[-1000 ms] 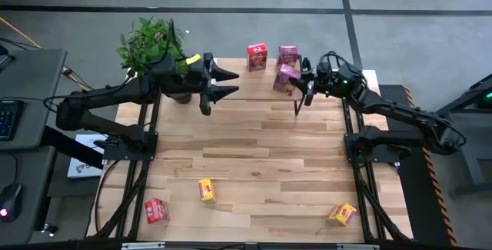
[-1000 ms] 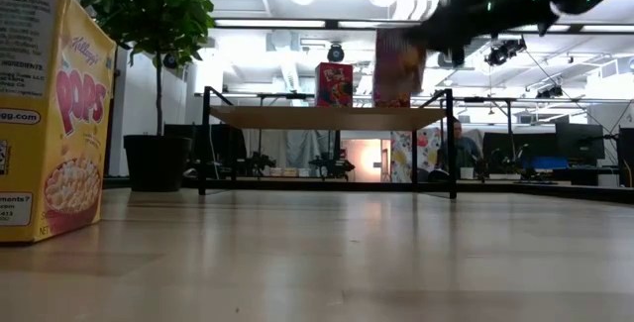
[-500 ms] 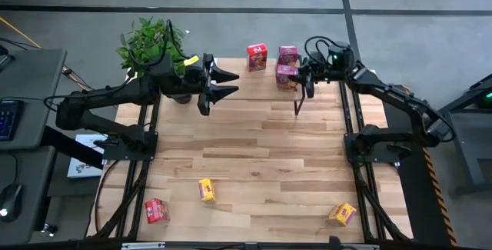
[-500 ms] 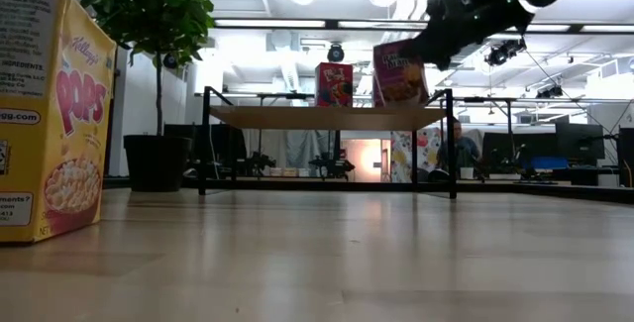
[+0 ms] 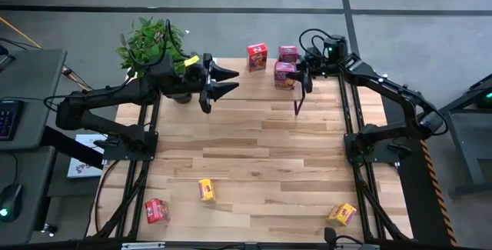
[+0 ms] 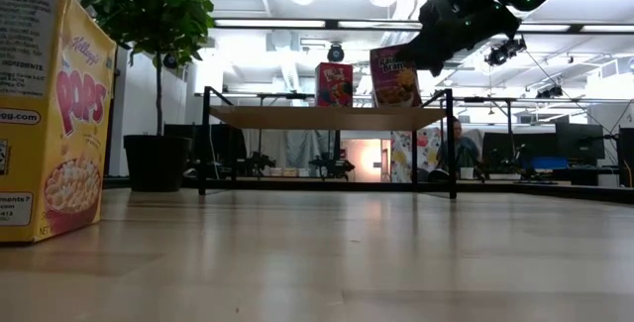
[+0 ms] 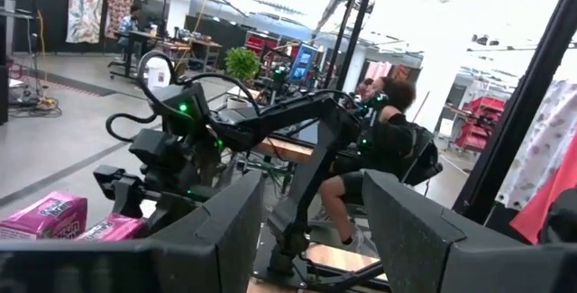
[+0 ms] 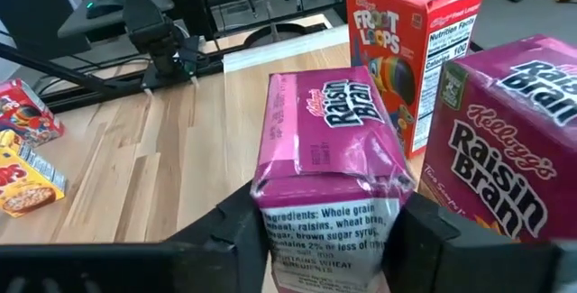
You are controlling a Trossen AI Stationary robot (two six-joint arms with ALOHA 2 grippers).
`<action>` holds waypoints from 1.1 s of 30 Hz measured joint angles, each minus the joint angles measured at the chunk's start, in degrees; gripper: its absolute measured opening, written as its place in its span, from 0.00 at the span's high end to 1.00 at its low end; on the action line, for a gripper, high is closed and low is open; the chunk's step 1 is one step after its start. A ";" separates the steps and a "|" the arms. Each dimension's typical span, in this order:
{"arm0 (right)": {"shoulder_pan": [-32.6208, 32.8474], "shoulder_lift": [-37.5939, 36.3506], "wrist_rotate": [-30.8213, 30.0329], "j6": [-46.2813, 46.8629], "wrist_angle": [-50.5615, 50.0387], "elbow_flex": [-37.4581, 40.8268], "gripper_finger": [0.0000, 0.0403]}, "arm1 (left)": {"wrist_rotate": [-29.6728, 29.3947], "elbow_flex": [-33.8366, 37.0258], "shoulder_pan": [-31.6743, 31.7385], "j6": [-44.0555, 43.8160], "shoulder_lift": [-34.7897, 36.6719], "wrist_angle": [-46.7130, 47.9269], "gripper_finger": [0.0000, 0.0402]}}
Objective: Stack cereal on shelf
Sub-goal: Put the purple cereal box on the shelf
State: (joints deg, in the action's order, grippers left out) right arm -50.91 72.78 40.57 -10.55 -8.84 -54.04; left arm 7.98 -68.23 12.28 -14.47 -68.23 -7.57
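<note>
My right gripper (image 5: pixel 304 76) is opening around a pink cereal box (image 5: pixel 284 75) at the shelf's right part, and the box also shows in the low view (image 6: pixel 394 74). A red box (image 5: pixel 257 56) and a second pink box (image 5: pixel 287 52) stand on the light wood shelf (image 6: pixel 297 116). Two yellow boxes (image 5: pixel 207 190) (image 5: pixel 342 214) and a red box (image 5: pixel 157 210) lie on the tabletop near its near edge. My left gripper (image 5: pixel 228 81) is open and empty above the shelf's left part, beside the plant. My right gripper is letting go of the pink box, its two fingers (image 8: pixel 236 232) on two opposite sides at the end nearest the wrist (image 8: pixel 270 225). The fingers come from the table's right, slanting down. The box stands nearly upright, its bottom (image 6: pixel 396 102) at the shelf top; whether it rests there I cannot tell.
A potted plant (image 5: pixel 150 46) stands at the table's far left corner. The shelf's black wire legs (image 6: pixel 452 144) stand on the tabletop. The second pink box (image 8: pixel 505 167) and the red box (image 8: pixel 406 41) stand close beside the one between my right gripper's fingers. A person sits beyond the table (image 7: pixel 383 149).
My right gripper has gone toward the table's far edge and down toward the shelf top with the pink box. The box has turned from tilted to nearly upright and now stands beside the other pink box.
</note>
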 joint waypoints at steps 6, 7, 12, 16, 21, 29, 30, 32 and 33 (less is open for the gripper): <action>-1.22 -0.83 -0.09 -0.01 -0.10 0.00 0.50 | -0.45 0.00 0.01 0.01 -0.01 0.00 0.55; -1.62 -1.11 -0.09 -0.01 -0.05 0.00 0.50 | -0.72 0.00 0.01 0.01 0.00 0.00 0.55; -3.84 -2.49 -0.23 -0.45 -2.33 0.00 0.48 | -1.08 0.00 0.01 0.04 0.00 0.00 0.55; -5.12 -3.60 -0.24 -1.53 -5.31 0.00 0.48 | -1.08 0.00 0.01 0.05 0.00 0.00 0.55; -5.41 -5.44 -0.31 -2.54 -6.49 0.02 0.48 | -1.08 0.00 0.01 0.05 0.00 0.02 0.55; -5.66 -9.40 -1.99 -3.37 -8.07 0.03 0.48 | -1.07 0.00 0.01 0.09 0.00 0.03 0.55; -5.76 -9.99 -2.03 -3.44 -8.31 0.04 0.48 | -1.08 0.00 0.01 0.14 -0.01 0.03 0.55; -5.78 -11.05 -2.05 -3.13 -8.59 0.04 0.48 | -1.08 0.00 0.01 0.68 -0.01 0.04 0.55; -5.76 -11.52 -2.03 -2.22 -8.68 0.04 0.48 | -1.08 0.00 0.01 1.15 0.00 0.04 0.55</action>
State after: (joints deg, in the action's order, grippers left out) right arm -56.66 61.26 38.54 -12.77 -17.52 -54.00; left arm 6.90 -68.23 12.29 -13.31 -68.23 -7.53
